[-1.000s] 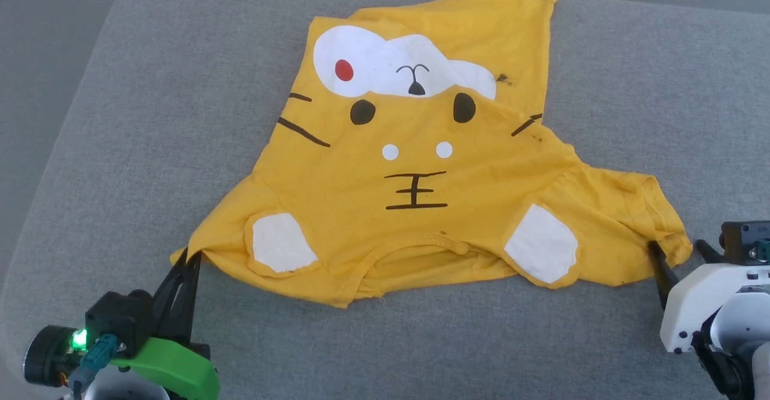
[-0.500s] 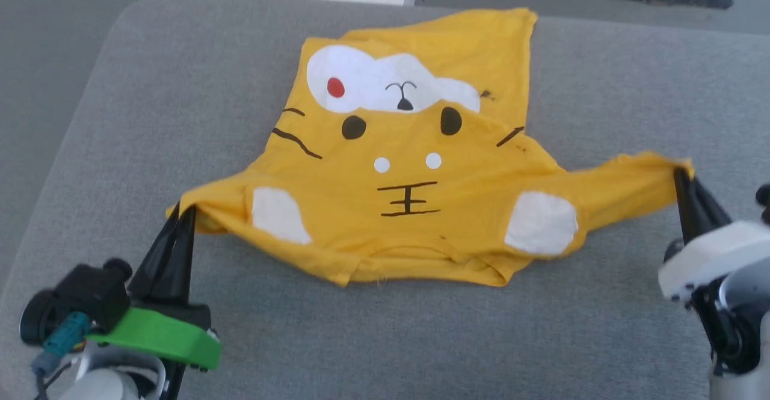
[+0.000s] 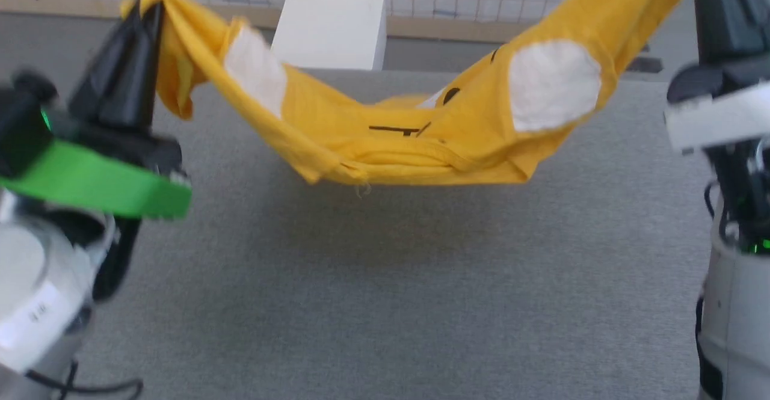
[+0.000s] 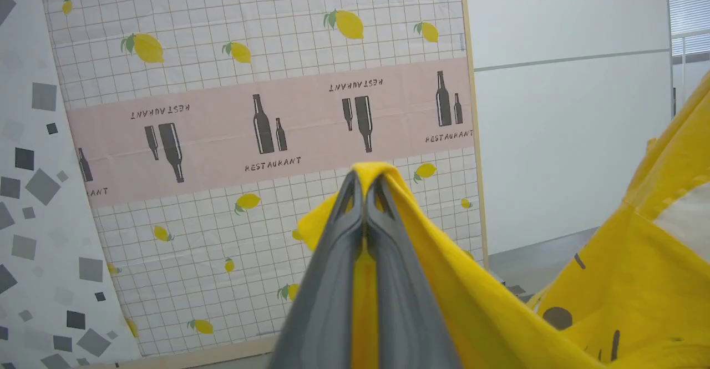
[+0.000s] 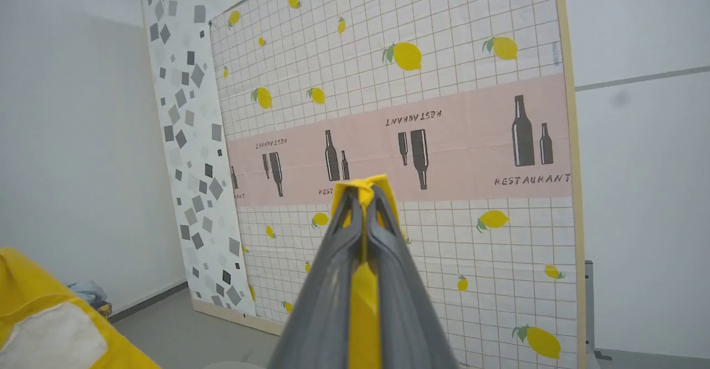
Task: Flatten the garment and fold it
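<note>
Head camera forward-down; both wrist cameras toward lemon-print panel point(image 4: 277, 41) point(image 5: 444, 136)

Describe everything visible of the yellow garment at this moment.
The garment is a mustard-yellow T-shirt of soft, thin-looking fabric, with two rounded white patches and dark line marks. It hangs like a hammock, sagging in the middle above the grey surface. Its two ends are pinched in the shut jaws of the left gripper and right gripper. Whether its far part touches the surface cannot be told.
</note>
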You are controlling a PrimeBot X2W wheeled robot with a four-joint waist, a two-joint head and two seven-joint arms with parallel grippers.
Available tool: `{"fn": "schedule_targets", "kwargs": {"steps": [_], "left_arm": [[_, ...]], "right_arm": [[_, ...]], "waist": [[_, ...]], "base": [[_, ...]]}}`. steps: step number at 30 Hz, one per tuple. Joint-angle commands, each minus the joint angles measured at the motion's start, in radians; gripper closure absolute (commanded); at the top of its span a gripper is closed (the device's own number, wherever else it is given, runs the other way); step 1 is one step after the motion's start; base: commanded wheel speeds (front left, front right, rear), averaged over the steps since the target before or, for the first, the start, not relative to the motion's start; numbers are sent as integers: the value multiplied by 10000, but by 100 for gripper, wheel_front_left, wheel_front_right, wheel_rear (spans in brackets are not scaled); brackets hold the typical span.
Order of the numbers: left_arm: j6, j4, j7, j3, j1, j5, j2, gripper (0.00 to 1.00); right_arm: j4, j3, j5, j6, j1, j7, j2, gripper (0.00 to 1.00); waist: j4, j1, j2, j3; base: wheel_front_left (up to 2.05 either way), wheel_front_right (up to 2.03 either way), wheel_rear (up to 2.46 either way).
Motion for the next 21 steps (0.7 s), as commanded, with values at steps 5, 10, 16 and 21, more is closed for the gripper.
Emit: {"fn": "schedule_targets", "kwargs": {"steps": [5, 10, 16, 21], "left_arm": [[-242, 206, 963, -148, -1957, -103, -299, 100], [-486, 823, 1783, -372, -3292, -341, -636, 100], [-862, 1826, 2829, -795, -4300, -679, -866, 100], [-1282, 4134, 3542, -1130, -6331, -290, -1114, 100]], "right_arm": [[348, 440, -9, -13, -1577, 332, 11, 100], [900, 501, 230, -13, -2742, 804, 11, 100], [1959, 468, 514, -13, -3742, 1437, 11, 100], [4537, 695, -524, -13, -6079, 1308, 12, 100]], "waist": [[-504, 0, 0, -676], [-604, 0, 0, -842], [-715, 0, 0, -559], [-1011, 0, 0, 1107]], "base": [[0, 0, 0], [0, 0, 0], [0, 0, 0], [0, 0, 0]]}}
